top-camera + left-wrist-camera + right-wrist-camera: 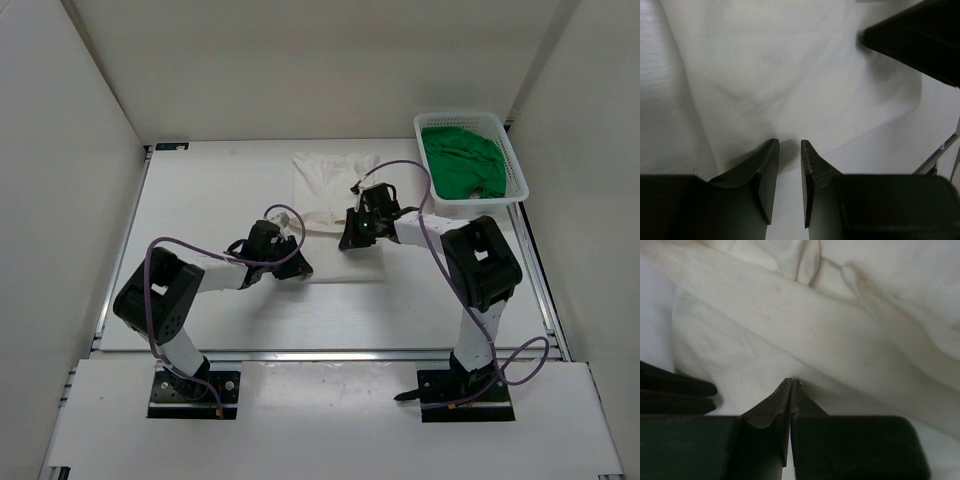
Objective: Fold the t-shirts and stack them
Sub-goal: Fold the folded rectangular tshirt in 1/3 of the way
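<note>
Left gripper [790,144], slightly open and empty, meets the white shirt [325,180]'s lower-left edge, right gripper [791,381] closed tight at a mid-shirt fold, table [200,190] spreading left.

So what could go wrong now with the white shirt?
The right hand is shut right at the edge of the white t-shirt; it may have pinched no cloth, so the fold would fail. The left hand stands slightly open with cloth just past its tips; if only one hand lifts, the shirt could bunch up crooked.
</note>
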### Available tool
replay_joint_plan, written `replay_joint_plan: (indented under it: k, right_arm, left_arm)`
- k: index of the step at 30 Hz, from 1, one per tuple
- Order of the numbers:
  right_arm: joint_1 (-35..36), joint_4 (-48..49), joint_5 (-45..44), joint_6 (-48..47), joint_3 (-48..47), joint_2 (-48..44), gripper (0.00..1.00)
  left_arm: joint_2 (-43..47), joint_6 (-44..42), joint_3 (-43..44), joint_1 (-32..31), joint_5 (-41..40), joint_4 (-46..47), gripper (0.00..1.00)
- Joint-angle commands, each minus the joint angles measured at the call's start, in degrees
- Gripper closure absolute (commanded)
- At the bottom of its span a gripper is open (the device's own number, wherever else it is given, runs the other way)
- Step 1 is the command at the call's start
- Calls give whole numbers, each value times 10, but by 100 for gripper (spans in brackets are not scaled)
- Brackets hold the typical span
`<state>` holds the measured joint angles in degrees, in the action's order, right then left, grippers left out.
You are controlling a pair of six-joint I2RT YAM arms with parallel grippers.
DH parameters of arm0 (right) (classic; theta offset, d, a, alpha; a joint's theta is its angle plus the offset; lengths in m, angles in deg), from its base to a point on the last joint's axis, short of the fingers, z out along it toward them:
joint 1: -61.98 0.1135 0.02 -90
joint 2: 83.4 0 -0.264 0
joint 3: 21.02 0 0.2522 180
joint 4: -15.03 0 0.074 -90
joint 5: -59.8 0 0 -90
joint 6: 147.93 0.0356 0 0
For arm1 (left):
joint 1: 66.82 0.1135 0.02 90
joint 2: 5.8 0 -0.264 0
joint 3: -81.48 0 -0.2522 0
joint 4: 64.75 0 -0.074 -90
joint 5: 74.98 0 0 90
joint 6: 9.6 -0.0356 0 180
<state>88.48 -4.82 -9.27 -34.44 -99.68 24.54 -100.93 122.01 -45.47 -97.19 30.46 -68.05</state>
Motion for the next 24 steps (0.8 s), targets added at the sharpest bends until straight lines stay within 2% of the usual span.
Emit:
replay_joint_plan:
  k: [1,8,10,12,14,17,22,24]
  right_arm:
    - [-12,2,2,-16,-59,21,100]
    - [-71,-1,3,5,-200,117,100]
    - [-80,-63,3,-3,-260,142,100]
    - [-75,-83,1,-17,-276,123,100]
    - [-72,-61,-13,-24,-236,77,100]
    - [-63,-14,-24,-6,-122,-37,100]
    - [-66,90,-23,62,137,-189,100]
    - [-66,113,-26,63,200,-221,99]
  left_arm:
    - [19,5,-11,-5,-9,39,65]
    - [38,10,-49,-7,2,47,65]
    - [57,8,-51,-6,7,39,61]
    - [76,0,-47,-4,4,18,60]
    - [103,-6,-48,-1,3,8,59]
    - [134,-23,-52,9,-17,-25,58]
    - [152,-30,-84,29,-25,-34,57]
    - [156,-26,-105,44,-11,-23,57]
